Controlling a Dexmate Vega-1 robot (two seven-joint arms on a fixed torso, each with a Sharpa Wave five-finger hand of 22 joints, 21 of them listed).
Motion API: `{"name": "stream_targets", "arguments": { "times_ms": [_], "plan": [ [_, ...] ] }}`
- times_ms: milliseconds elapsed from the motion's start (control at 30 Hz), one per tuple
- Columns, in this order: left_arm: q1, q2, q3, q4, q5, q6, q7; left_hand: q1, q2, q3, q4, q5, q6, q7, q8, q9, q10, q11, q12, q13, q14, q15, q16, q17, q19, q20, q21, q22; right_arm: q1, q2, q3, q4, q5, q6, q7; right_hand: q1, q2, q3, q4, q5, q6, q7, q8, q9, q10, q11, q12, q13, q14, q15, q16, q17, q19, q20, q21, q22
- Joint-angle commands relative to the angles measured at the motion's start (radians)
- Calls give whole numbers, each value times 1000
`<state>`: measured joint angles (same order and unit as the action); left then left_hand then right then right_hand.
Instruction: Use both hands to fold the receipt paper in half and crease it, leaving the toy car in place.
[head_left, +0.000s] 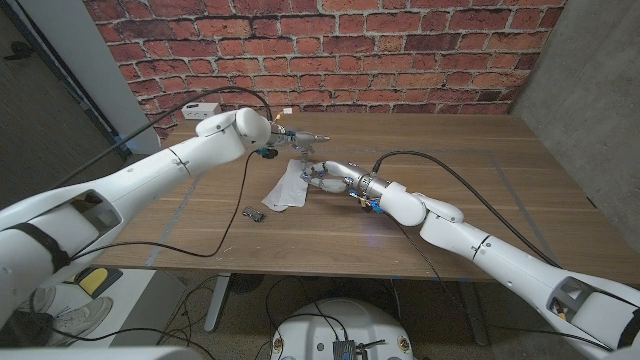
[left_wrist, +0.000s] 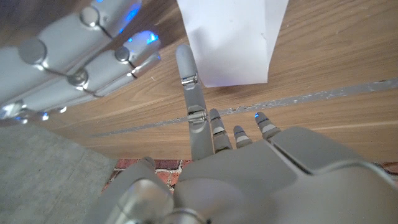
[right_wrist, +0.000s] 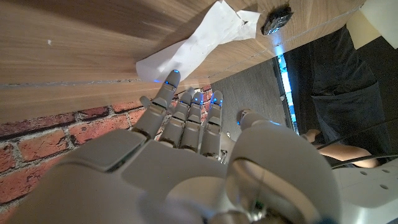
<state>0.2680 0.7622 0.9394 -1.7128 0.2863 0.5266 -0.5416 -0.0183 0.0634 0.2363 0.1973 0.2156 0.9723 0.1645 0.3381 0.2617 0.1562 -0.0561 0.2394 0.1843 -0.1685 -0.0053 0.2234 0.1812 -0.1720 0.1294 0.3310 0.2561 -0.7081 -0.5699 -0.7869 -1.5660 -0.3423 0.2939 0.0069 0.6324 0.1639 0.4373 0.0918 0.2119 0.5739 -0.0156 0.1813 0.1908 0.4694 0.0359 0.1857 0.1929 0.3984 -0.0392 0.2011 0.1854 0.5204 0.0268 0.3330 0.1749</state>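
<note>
- Broadly, the wooden desk (head_left: 480, 190) stands before a brick wall (head_left: 400, 50), carrying everything else.
- The left hand (head_left: 296, 139) hovers near the far end of the paper; in the left wrist view one of its fingers (left_wrist: 188, 81) reaches straight out to the paper's edge while the others curl in, holding nothing.
- The right hand (head_left: 325, 178) sits just beside the paper's right edge, fingers (right_wrist: 186, 115) stretched together toward it; whether they touch it cannot be told.
- The receipt paper (head_left: 287, 186) lies rumpled and partly folded near the desk's middle.
- The toy car (head_left: 253, 213), small and dark, rests near the paper's near-left end, apart from both hands.
</note>
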Motion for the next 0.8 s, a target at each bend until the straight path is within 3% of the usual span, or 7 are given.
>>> {"name": "stream_targets", "arguments": {
  "times_ms": [33,133,200,333,500,600,800],
  "plan": [
    [54,16,-5,-111,200,160,32,12,128,23,-4,-6,-525,-181,-173,-63,-67,19,-29,10,-9,20,-21,2,-164,34,30,-10,10,-18,-26,-6,47,87,93,60,42,44,-44,5,-16,-6,3,1,-17,-9,5,3,-6,-21,7,11,-3,-30,-7,1],
    [94,19,-41,-121,181,146,90,16,127,68,-5,-7,-704,-243,-172,-70,-58,21,-22,11,64,16,-13,1,-49,29,79,-15,10,-18,-47,-8,23,99,118,78,45,71,-50,-2,-29,-15,4,3,-24,-22,5,4,-43,-34,4,23,-23,-55,-22,1],
    [110,19,-61,-117,157,129,106,17,126,84,-6,-7,-747,-266,-165,-71,-46,20,-17,12,108,17,-6,1,2,25,101,-18,12,-17,-62,-12,3,100,138,55,36,62,-26,-14,-34,-16,5,4,-32,-21,5,4,-80,-37,0,33,-59,-57,-43,1],
    [123,16,-90,-89,94,77,108,20,123,103,-8,-7,-736,-250,-149,-73,-11,11,-5,12,162,-9,0,0,45,19,118,-24,15,-9,-91,-22,-45,69,175,-33,21,15,35,-23,-93,-32,-3,3,-73,-37,-1,3,-158,-38,-9,40,-132,-58,-88,1],
    [140,18,-105,-86,68,39,135,22,122,114,-9,-6,-720,-243,-143,-73,9,0,1,12,189,-23,0,-1,66,6,126,-27,18,7,-129,-37,-123,-2,202,-165,10,-45,86,-14,-182,-27,-6,0,-183,-49,-11,0,-274,-46,-20,32,-231,-66,-137,0],
    [156,24,-123,-93,46,17,153,24,123,124,-10,-6,-700,-229,-136,-74,22,4,3,12,214,-28,2,-2,84,-2,133,-30,20,21,-151,-33,-183,-22,180,-194,9,-54,84,-9,-211,-25,-7,-1,-204,-42,-8,0,-307,-38,-23,28,-247,-78,-141,0],
    [175,38,-138,-103,19,-17,163,27,121,136,-13,-5,-684,-223,-132,-74,36,16,6,12,237,-28,2,-3,106,-2,141,-33,35,46,-166,-5,-249,-44,123,-206,5,-57,79,-6,-213,-24,-2,-1,-211,-37,-5,0,-306,-27,-18,23,-244,-70,-138,0]
  ]
}}
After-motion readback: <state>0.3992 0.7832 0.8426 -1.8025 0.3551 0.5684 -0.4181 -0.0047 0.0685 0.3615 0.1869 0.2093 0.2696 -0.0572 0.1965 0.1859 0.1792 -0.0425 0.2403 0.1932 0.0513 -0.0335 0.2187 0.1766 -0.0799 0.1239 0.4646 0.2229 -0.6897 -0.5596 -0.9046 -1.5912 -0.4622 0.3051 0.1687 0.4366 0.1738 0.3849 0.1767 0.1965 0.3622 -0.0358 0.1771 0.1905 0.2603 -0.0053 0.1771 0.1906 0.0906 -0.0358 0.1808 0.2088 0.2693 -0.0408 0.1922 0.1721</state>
